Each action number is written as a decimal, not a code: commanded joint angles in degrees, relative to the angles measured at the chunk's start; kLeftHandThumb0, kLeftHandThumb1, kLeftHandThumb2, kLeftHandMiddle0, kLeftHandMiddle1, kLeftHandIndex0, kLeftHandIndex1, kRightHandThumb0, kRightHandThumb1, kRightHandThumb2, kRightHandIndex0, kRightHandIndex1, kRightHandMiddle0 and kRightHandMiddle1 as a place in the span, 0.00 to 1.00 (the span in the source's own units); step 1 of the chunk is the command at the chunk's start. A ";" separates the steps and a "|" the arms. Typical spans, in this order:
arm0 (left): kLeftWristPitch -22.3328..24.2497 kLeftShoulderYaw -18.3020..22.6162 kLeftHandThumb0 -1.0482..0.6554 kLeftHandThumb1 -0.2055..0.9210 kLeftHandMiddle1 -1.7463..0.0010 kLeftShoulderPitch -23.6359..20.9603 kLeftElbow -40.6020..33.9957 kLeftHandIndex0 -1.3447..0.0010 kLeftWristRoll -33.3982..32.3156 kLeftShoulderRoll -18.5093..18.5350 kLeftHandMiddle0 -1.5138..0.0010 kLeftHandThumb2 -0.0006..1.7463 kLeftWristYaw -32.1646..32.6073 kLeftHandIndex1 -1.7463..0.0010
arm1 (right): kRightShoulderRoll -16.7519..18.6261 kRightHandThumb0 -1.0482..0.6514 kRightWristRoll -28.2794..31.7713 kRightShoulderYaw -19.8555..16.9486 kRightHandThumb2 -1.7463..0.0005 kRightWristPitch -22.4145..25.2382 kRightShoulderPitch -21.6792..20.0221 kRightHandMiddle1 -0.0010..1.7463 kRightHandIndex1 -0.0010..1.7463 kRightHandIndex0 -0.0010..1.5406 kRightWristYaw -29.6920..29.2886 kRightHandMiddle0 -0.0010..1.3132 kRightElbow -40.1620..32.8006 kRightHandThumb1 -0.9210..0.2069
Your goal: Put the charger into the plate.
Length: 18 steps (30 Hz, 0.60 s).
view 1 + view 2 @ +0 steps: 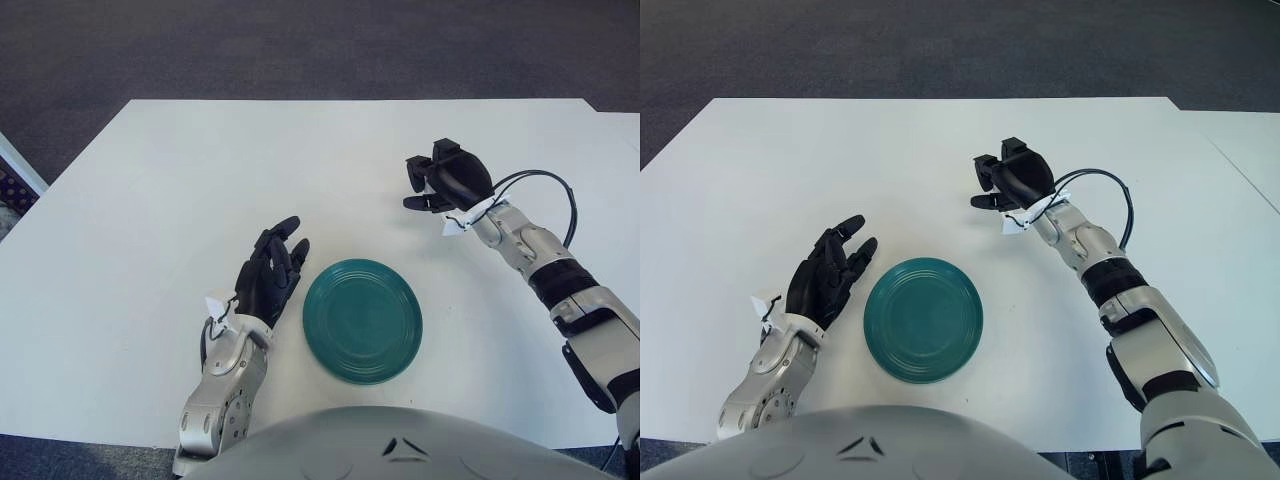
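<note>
White table [150, 190], green plate [362, 320] on it.

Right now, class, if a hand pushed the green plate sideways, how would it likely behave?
The plate lies flat and low on the smooth white table, so it would probably slide, not tip or roll. Its even round shape and ridged rim suggest it is stiff. Whether ceramic or plastic cannot be told, so treat it as breakable.

The round teal plate [362, 320] looks like glazed ceramic, smooth w/ a soft gloss. The white table top [150, 200] is matt and even. Both black hands, left [270, 275] and right [450, 180], look matt plastic/rubber; forearm shells are smooth silver-grey, approx. satin. Floor: dark rough carpet [300, 45].
</note>
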 commanded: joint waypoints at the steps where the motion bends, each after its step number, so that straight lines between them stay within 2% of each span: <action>1: -0.49 0.14 0.05 1.00 1.00 -0.31 0.20 0.81 0.35 0.27 0.67 0.48 -0.64 0.51 | -1.00 0.34 0.22 -1.78 0.63 0.74 1.34 1.00 1.00 0.59 2.38 0.58 -4.21 0.00; 18: -0.38 0.14 0.05 1.00 0.99 -0.79 0.79 0.79 0.39 -0.35 0.64 0.48 -0.12 0.50 | -2.00 0.35 0.77 -5.99 0.62 0.02 5.68 1.00 1.00 0.59 10.77 0.55 -17.97 0.00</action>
